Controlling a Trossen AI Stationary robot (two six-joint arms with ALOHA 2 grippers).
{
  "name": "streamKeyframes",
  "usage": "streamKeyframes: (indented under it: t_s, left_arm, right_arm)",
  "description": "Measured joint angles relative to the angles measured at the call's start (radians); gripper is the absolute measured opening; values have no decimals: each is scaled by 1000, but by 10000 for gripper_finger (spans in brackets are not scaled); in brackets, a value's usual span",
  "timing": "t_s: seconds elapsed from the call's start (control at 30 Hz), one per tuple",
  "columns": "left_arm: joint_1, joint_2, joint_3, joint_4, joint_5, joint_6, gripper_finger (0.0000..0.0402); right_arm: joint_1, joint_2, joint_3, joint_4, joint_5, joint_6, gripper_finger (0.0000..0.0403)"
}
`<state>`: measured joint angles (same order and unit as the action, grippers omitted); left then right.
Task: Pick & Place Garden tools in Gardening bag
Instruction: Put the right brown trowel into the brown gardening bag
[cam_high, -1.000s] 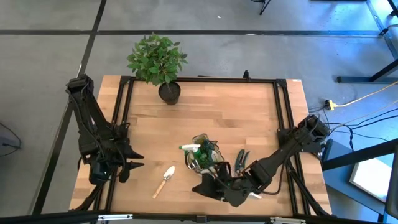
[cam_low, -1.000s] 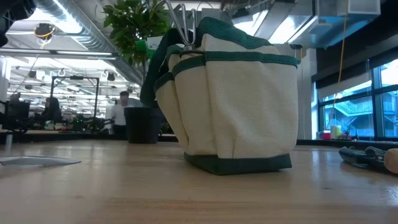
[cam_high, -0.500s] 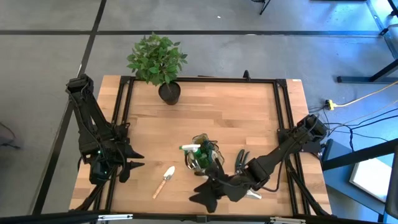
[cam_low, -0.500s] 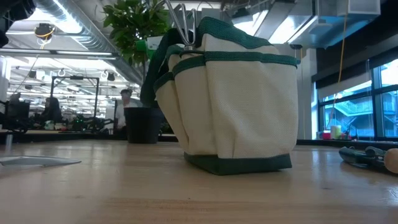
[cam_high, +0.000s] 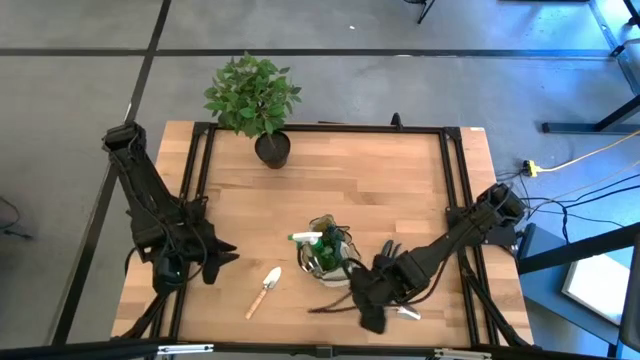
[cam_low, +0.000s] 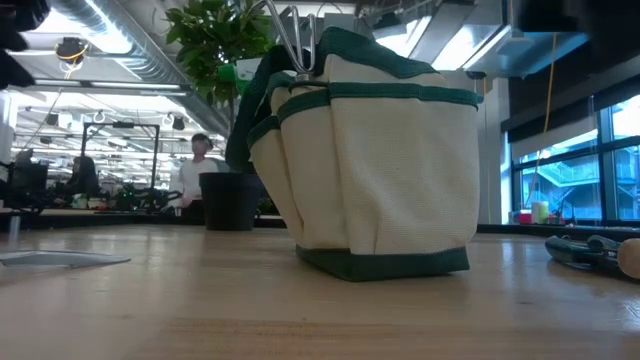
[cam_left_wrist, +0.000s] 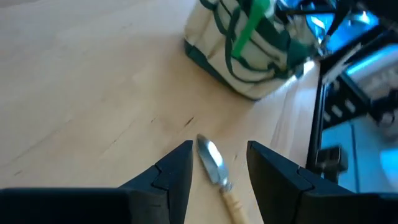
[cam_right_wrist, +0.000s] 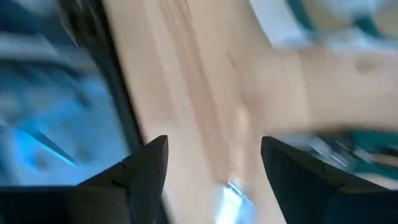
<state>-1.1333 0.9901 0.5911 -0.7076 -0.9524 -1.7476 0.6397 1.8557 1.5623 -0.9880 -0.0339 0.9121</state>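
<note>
The gardening bag (cam_high: 328, 258) stands upright on its base mid-table, cream with green trim (cam_low: 372, 160); a white-triggered spray bottle (cam_high: 306, 237) and metal fork tines (cam_low: 296, 40) stick out of it. A wooden-handled trowel (cam_high: 265, 291) lies flat on the table left of the bag, also seen ahead of my left fingers (cam_left_wrist: 216, 167). Dark pruners (cam_high: 390, 252) lie right of the bag. My left gripper (cam_high: 221, 262) hovers open left of the trowel (cam_left_wrist: 219, 148). My right gripper (cam_high: 368, 318) hangs open near the front edge, pointing down at a light-handled metal tool.
A leafy plant in a black pot (cam_high: 271, 148) stands at the far edge. A light-handled tool (cam_high: 409, 313) lies by my right arm near the front edge. A person (cam_low: 193, 170) moves in the room beyond. Bare wood stretches behind the bag.
My right gripper has rolled and tipped from pointing toward the table's left edge to pointing down, sinking and drawing back toward the right beside the bag. My left gripper has rolled and swung slightly toward the trowel. The bag and tools have stayed put.
</note>
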Motion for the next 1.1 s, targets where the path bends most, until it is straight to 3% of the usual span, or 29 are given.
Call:
streamKeyframes:
  t_s: [0.13,0.3,0.67,1.1]
  left_arm:
    - [48,0,0,26,-15,-45,148]
    - [104,0,0,114,-49,1,145]
    - [195,1,0,221,-72,145,144]
    - [253,1,0,257,-71,146,143]
  right_arm:
    - [38,0,-17,-102,27,-95,259]
    - [83,0,-100,-19,44,-128,259]
    - [178,0,-269,129,90,43,259]
    - [188,0,-373,252,142,49,259]
